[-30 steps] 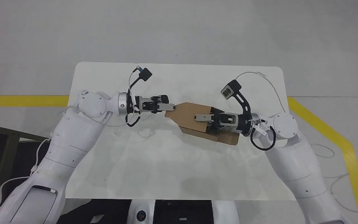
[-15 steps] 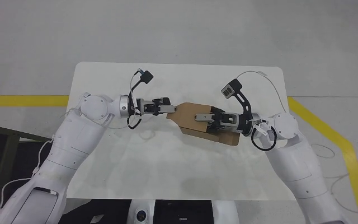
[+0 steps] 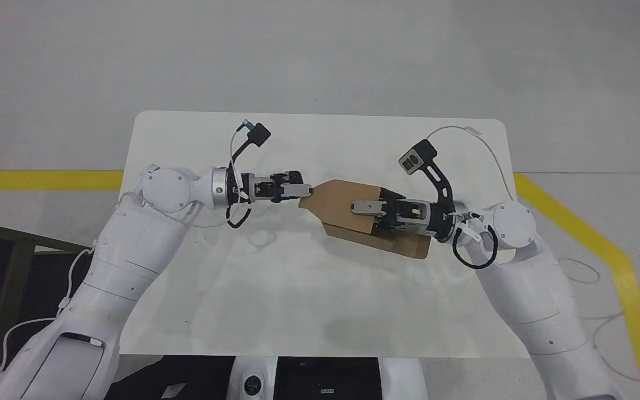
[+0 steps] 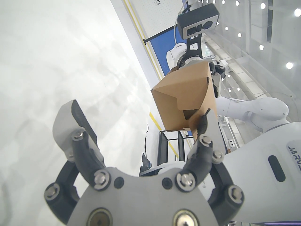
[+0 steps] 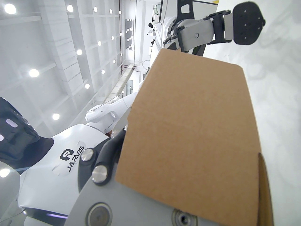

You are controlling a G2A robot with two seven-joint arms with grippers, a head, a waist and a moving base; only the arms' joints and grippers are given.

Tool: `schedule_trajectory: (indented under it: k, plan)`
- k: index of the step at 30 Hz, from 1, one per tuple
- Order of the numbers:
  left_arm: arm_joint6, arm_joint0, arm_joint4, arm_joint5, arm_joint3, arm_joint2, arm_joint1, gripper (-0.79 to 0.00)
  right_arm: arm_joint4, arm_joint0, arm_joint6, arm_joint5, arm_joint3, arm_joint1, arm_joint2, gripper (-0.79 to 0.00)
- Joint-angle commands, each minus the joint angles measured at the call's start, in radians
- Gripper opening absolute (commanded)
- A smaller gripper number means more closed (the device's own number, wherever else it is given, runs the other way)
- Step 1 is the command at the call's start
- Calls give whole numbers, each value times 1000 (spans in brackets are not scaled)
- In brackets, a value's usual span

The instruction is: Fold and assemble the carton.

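A brown carton (image 3: 345, 228) hangs above the white table (image 3: 300, 300) between my two arms, partly folded into a box. My right gripper (image 3: 362, 209) is shut on its wall, one finger lying along the top; in the right wrist view the carton (image 5: 188, 123) covers the fingers. My left gripper (image 3: 297, 188) stands open at the carton's pointed end. In the left wrist view the carton (image 4: 183, 90) shows an open corner, and one of the fingers (image 4: 203, 124) of the left gripper (image 4: 141, 114) touches a loose flap there. The left gripper's dark pad (image 5: 247, 24) shows beyond the carton's far edge.
The table is bare around the carton. A yellow floor line (image 3: 60, 180) runs past both sides of the table.
The carton and the right gripper have edged slightly to the right. The left gripper stays at the carton's tip, hardly moved.
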Motion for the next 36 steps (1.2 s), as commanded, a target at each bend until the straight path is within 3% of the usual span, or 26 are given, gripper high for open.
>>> schedule_trajectory:
  k: [1,26,36]
  plan:
    - [1,1,4,0,4,-7,2,0,0,-1,1,0,-2,0,2,-785]
    - [-16,8,-9,0,-23,19,-11,0,9,5,-1,-3,-8,-2,-2,-785]
    - [26,0,40,-13,7,-57,4,0,5,0,3,3,6,0,8,-785]
